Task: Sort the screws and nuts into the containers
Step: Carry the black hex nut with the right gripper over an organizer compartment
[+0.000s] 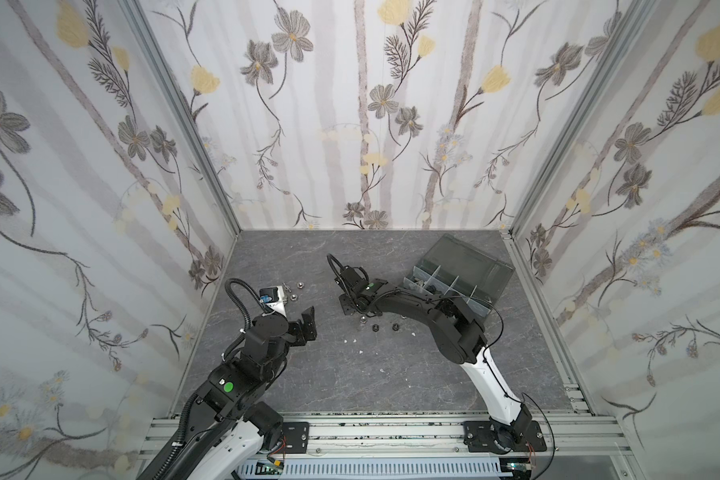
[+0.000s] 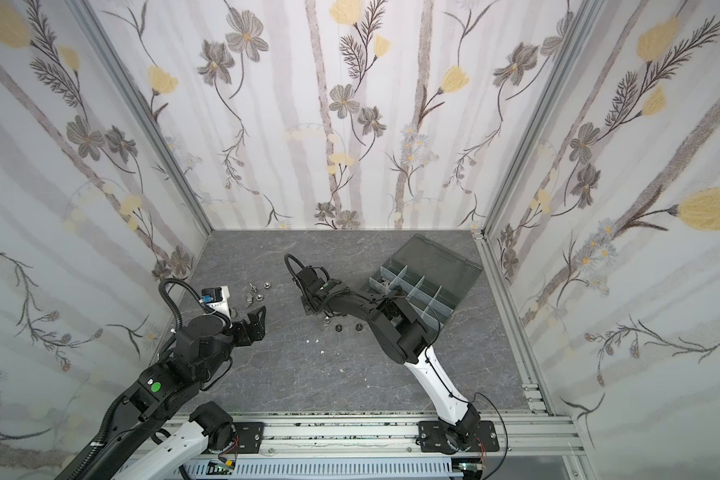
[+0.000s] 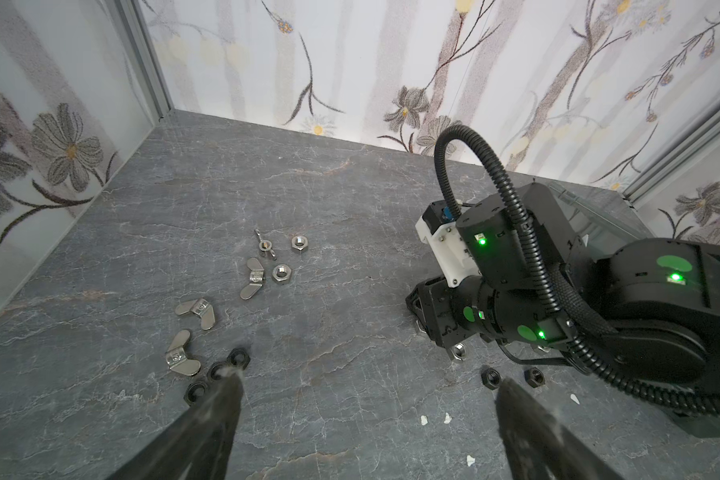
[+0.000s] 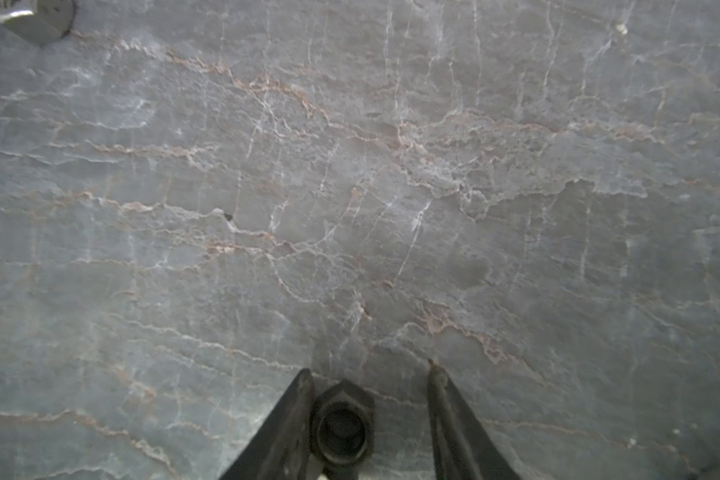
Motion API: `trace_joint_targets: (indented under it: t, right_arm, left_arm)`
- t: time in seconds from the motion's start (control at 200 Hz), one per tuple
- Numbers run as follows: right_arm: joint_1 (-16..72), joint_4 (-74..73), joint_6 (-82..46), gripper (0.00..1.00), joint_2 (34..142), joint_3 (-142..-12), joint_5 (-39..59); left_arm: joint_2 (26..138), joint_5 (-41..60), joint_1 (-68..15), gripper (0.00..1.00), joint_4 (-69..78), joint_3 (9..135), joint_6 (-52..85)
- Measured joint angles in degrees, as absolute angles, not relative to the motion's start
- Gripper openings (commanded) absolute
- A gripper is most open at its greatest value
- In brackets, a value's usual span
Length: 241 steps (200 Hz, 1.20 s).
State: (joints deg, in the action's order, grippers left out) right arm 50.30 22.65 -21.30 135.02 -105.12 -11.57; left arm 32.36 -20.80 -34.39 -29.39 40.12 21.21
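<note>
Right wrist view: the right gripper stands low over the table, jaws parted around a black nut. One finger touches the nut and the other stands clear, so there is no grasp. Left wrist view: the left gripper is spread wide and empty. In a top view the organizer box, lid raised, sits at 2 o'clock on the table; silver nuts lie at 10 o'clock.

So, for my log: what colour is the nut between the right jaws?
Black nut, clearest in the right wrist view.
</note>
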Motion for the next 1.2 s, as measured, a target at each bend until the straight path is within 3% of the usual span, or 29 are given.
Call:
trace_joint_targets:
  t: [0.425,0.819,1.204]
  right_arm:
    - [51.1,22.7,-20.9,0.22,135.4,-105.5,-13.4]
    - [51.0,24.6,-20.9,0.18,131.5,-105.3,-13.6]
    - [48.6,22.1,-20.9,0.16,118.8,-95.5,-11.7]
  left_arm:
    - [32.1,-20.8,-34.4,0.95,-29.4,40.1,21.2]
    - [31.9,-20.9,-34.4,0.95,-29.4,40.1,21.2]
    - [32.9,-21.0,-34.2,0.95,-29.4,40.1,21.2]
